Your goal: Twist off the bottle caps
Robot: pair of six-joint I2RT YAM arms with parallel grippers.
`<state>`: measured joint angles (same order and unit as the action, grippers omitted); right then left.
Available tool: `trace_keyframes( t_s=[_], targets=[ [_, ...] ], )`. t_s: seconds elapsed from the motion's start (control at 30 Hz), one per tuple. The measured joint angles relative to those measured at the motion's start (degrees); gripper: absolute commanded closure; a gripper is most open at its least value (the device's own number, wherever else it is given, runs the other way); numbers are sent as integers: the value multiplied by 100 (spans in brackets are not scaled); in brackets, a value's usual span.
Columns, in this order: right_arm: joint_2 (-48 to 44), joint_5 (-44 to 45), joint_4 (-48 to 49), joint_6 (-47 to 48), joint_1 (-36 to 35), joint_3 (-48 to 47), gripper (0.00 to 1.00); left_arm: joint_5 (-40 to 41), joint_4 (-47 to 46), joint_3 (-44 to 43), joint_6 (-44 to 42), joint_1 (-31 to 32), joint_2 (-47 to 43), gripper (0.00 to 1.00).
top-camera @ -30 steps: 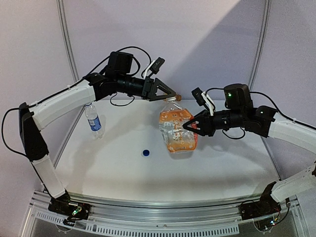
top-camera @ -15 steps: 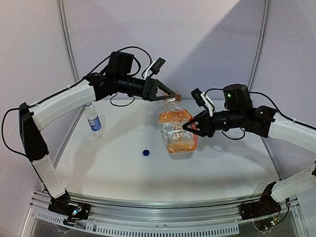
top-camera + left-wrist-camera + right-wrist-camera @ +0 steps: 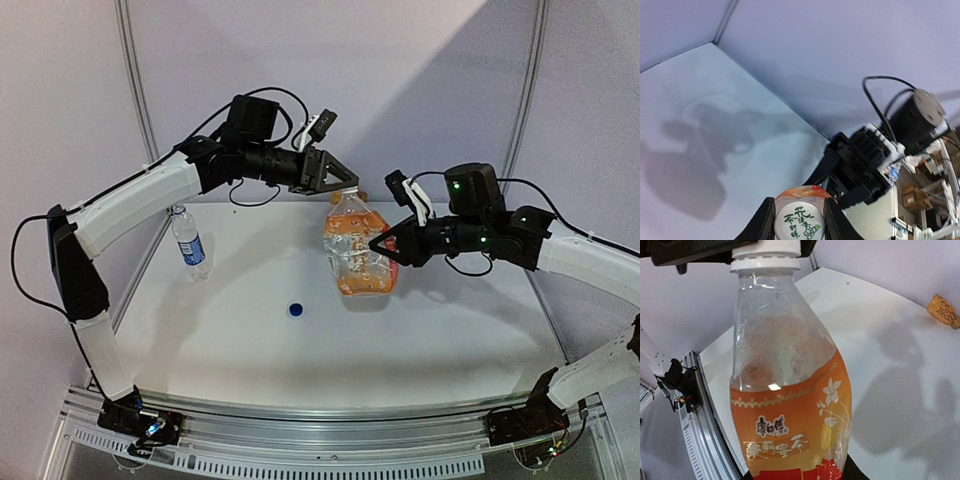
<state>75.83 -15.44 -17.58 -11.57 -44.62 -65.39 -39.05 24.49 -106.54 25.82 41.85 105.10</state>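
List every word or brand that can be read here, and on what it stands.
"康師傅": orange label of the orange bottle.
"茉莉蜜茶", as it seems: same label, lower.
Green Chinese characters on the white cap: "茶" and "花", as it seems, the rest unclear.
Blue label of the water bottle: too small to read.
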Motion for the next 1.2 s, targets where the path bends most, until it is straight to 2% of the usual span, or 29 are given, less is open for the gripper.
trace_keyframes(
  t_s=[0.33, 0.53, 0.6, 0.7, 0.9, 1.2],
  targets=[
    [691, 1784, -804, -225, -328, -584, 100, 2061, 1084, -822, 1067, 284, 682, 100],
    [872, 2186, -1088, -232, -385, -807, 100, 2900, 1681, -1438, 1628, 479, 1023, 97],
    [872, 2199, -1104, -229, -387, -807, 100, 2997, 1735, -1471, 1692, 511, 1036, 92],
    [872, 2199, -1115, -232, -393, -807, 100, 3040, 1740, -1469, 1733, 527, 1036, 78],
    [817, 2264, -949, -258, -393, -688, 100, 2964, 1729, -1440, 1620, 540, 1016, 38],
    [505, 2439, -763, -352, -358, -428, 100, 2723, 1685, -1300, 1189, 684, 710, 12]
  ],
)
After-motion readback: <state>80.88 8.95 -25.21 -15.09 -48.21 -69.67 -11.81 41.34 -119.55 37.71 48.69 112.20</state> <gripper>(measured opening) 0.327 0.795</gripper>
